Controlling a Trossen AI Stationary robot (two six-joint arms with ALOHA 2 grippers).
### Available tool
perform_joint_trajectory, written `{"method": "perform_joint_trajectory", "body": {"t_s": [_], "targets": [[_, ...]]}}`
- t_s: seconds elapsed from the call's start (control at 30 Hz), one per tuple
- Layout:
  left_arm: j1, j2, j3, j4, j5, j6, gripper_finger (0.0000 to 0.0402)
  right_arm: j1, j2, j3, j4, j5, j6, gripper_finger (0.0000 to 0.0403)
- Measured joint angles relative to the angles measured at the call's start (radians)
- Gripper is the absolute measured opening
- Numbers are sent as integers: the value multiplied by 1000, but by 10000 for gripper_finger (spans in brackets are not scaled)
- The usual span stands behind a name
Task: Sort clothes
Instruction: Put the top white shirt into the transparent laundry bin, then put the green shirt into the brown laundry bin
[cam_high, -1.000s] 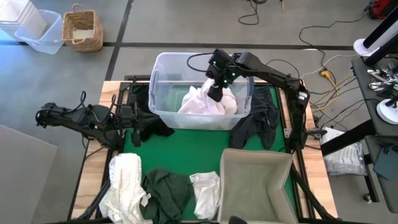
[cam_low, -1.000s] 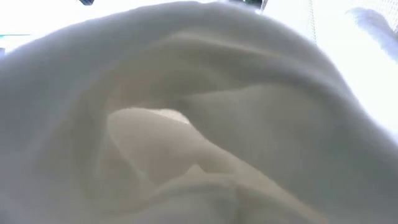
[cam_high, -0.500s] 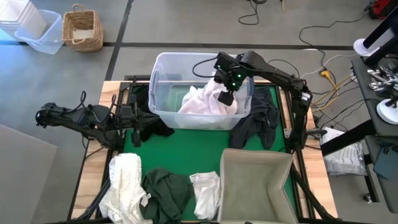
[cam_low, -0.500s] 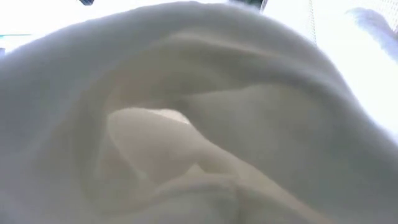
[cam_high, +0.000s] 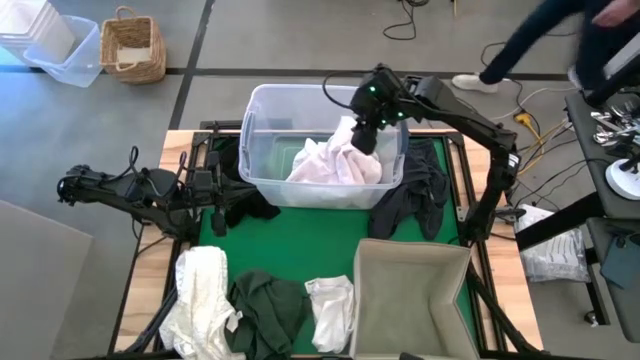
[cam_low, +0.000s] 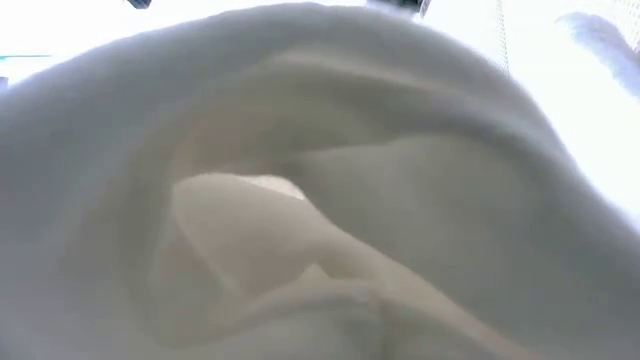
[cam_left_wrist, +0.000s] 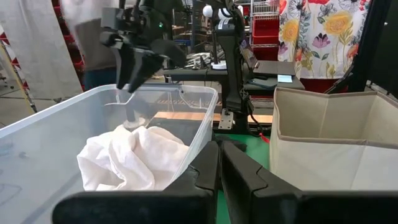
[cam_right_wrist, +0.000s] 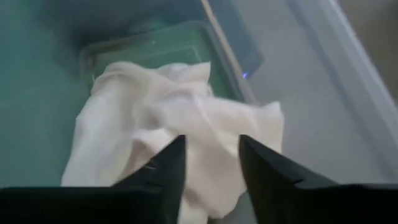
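Right claw (cam_high: 366, 137) spread, empty, above tub (cam_high: 262, 150); white clothes (cam_high: 335, 163) in, darks (cam_high: 268, 311) and more whites waiting on counter (cam_high: 300, 235).

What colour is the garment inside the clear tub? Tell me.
White; the garment in the tub shows best in the right wrist view.

High cam looks down at an angle, whole table. Low cam's pressed against pale cloth (cam_low: 320, 200). Right wrist cam looks close into the clear tub (cam_left_wrist: 37, 143), shared w/ the high view.
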Motion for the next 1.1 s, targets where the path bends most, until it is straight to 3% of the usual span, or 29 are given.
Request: {"method": "perform_joint_trajectory", "body": {"t_s": [0.13,0.2,0.77,1.1], "targets": [[0,4,0,0,0,0,0,0,4,-30,67,3,-24,40],[0,4,0,-2,0,0,0,0,9,-54,87,3,-28,18],[0,13,0,1,0,0,0,6,36,-218,108,-9,22,9],[0,13,0,1,0,0,0,27,29,-18,85,26,22,9]]}}
